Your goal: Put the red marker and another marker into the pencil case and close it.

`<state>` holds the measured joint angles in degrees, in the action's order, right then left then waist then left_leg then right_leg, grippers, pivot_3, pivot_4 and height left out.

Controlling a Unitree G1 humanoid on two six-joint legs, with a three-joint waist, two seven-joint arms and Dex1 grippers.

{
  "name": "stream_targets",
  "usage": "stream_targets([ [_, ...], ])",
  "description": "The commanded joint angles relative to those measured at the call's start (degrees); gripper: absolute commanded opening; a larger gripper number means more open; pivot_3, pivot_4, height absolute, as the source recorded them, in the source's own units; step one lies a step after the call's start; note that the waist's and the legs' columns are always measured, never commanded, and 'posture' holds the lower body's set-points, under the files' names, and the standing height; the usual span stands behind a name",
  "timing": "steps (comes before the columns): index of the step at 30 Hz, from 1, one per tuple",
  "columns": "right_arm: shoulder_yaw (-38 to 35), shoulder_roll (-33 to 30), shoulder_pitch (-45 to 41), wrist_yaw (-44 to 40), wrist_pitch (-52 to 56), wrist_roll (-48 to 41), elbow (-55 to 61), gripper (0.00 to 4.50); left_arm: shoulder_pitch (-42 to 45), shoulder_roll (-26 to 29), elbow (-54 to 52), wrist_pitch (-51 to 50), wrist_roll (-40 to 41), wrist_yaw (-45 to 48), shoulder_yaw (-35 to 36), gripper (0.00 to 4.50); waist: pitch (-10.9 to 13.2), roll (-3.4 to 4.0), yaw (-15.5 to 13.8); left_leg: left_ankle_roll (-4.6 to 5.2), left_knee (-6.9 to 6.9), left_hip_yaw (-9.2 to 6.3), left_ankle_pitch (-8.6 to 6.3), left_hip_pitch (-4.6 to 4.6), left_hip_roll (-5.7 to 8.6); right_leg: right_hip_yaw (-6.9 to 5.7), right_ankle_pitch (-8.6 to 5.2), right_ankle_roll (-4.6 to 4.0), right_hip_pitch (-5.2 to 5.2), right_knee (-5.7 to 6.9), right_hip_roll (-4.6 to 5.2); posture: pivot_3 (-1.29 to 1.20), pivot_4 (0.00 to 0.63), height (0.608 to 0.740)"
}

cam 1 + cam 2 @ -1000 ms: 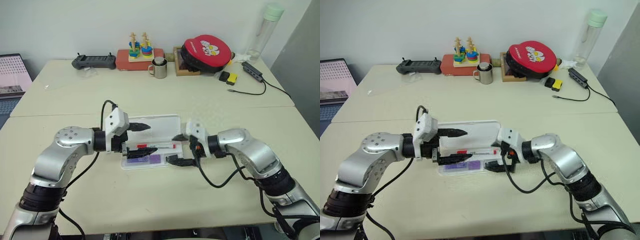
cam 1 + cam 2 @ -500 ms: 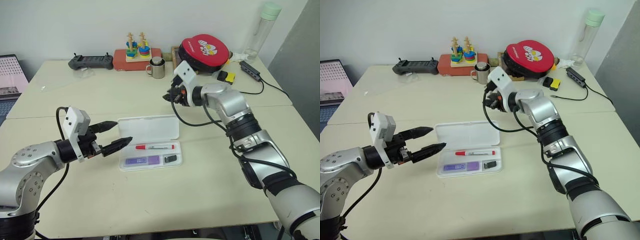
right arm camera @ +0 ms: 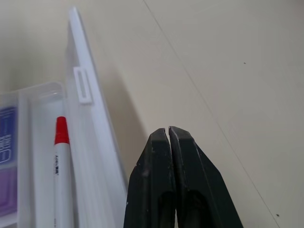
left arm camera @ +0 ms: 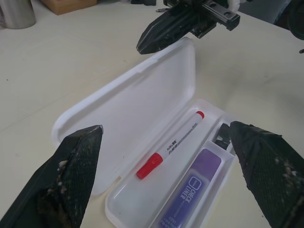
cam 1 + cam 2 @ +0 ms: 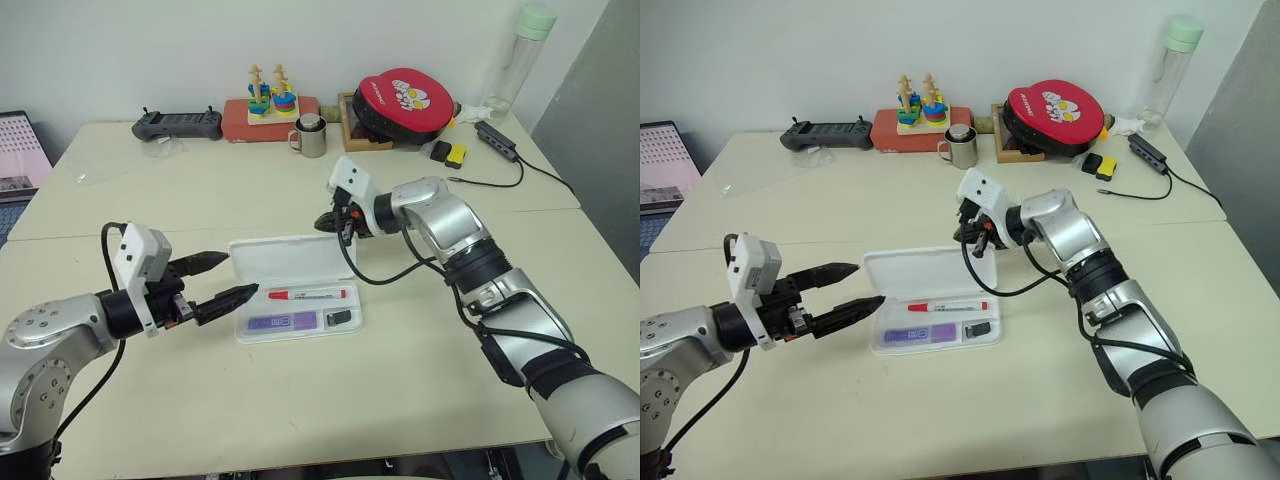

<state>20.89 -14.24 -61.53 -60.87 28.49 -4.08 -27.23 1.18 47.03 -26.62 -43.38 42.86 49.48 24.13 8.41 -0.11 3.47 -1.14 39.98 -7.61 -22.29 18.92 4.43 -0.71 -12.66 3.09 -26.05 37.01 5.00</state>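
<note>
The pencil case (image 5: 291,258) lies open on the table, its lid tilted up behind the tray. In the tray lie the red marker (image 5: 308,294), the purple marker (image 5: 282,322) and a small dark stick (image 5: 340,317). My left gripper (image 5: 244,274) hovers open at the case's left end, one finger over the lid corner, the other by the tray, holding nothing. My right gripper (image 5: 325,222) is shut and empty, tips pointing left and slightly down just behind the lid's far right corner. The left wrist view shows the red marker (image 4: 173,145) and the purple marker (image 4: 190,190) side by side; the right wrist view shows the lid's edge (image 3: 83,95).
Along the far edge stand a steel mug (image 5: 312,140), a stacking toy on a red box (image 5: 265,95), a black controller (image 5: 178,124), a red round pouch (image 5: 405,98), a bottle (image 5: 520,50) and a cable hub (image 5: 497,140). A seam between two tables runs behind the case.
Both grippers have left the case. The left one drew back to the left, still open. The right one swung up and back, then came down and shut behind the lid's far right corner.
</note>
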Motion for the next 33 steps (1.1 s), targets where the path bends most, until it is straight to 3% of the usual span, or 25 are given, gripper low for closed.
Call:
stream_targets([
  [1, 1.15, -1.11, 2.68, -4.32, 0.19, -1.59, 7.88, 0.07, 0.93, 1.39, -0.88, 0.14, 1.61, 0.55, 0.94, 4.5, 0.0, 0.0, 0.0, 0.0, 0.0, 0.02, 0.0, 0.0, 0.0, 0.01, 0.0, 0.0, 0.0, 0.0, 0.0, 0.0, 0.15, 0.74],
  [9, 6.75, -3.66, 10.44, -9.78, 2.84, -2.16, 21.65, 0.07, -0.78, 4.22, -1.2, -0.25, 1.55, 4.01, 0.28, 4.5, 0.01, 0.02, -0.09, 0.0, -0.02, 0.02, 0.0, 0.0, -0.01, 0.0, 0.0, 0.0, -0.02, 0.0, -0.01, 0.0, 0.15, 0.74],
  [15, 13.26, -5.18, 13.92, -7.22, 2.53, 4.15, 19.98, 0.07, -1.18, 4.42, -1.54, -0.09, 0.94, 4.58, -1.18, 4.5, 0.01, 0.01, -0.19, 0.0, -0.01, 0.02, 0.0, -0.02, 0.0, 0.0, 0.0, 0.0, 0.0, -0.01, -0.01, 0.0, 0.15, 0.74],
  [19, 13.64, -5.59, 15.13, -6.92, 3.83, 4.44, 20.1, 0.07, 0.5, 3.82, -0.82, -1.27, 1.55, 3.49, -3.04, 4.5, -0.03, -0.02, -0.32, 0.0, 0.01, 0.0, 0.0, -0.08, 0.0, -0.02, 0.0, 0.0, 0.1, -0.03, -0.01, 0.0, 0.15, 0.74],
  [22, 10.9, -5.05, 16.26, -6.06, 5.05, 2.27, 21.35, 0.07, 1.99, 3.21, 0.2, -1.25, 0.69, 2.53, -4.83, 4.5, -0.04, -0.02, -0.43, 0.0, 0.03, -0.02, 0.0, -0.1, 0.0, -0.01, 0.0, 0.0, 0.14, -0.02, -0.01, 0.0, 0.15, 0.74],
  [26, 1.23, -2.94, 17.88, -2.74, 5.5, -4.24, 24.19, 0.07, 5.22, 1.33, 3.5, -0.68, -1.56, -1.56, -6.51, 4.5, -0.02, -0.01, -0.59, 0.0, 0.04, -0.02, 0.0, -0.08, 0.01, -0.01, 0.0, 0.0, 0.13, -0.02, -0.01, 0.0, 0.15, 0.74],
  [29, -7.14, -4.07, 19.63, 1.13, 9.3, -8.23, 26.57, 0.52, 9.28, -1.69, 9.1, 1.55, -5.16, -6.38, -7.7, 4.5, 0.01, 0.03, -0.97, 0.0, 0.04, -0.03, 0.0, -0.07, 0.02, -0.03, 0.0, 0.0, 0.09, -0.02, -0.01, 0.0, 0.15, 0.74],
  [33, -12.26, -7.61, 21.37, 4.47, 13.51, -9.74, 28.91, 1.58, 12.12, -3.9, 13.47, 4.84, -9.17, -9.45, -8.28, 4.5, -0.02, 0.0, -1.23, 0.0, 0.06, 0.0, 0.0, -0.07, 0.05, -0.08, 0.0, 0.0, 0.1, -0.02, -0.02, 0.0, 0.15, 0.74],
])
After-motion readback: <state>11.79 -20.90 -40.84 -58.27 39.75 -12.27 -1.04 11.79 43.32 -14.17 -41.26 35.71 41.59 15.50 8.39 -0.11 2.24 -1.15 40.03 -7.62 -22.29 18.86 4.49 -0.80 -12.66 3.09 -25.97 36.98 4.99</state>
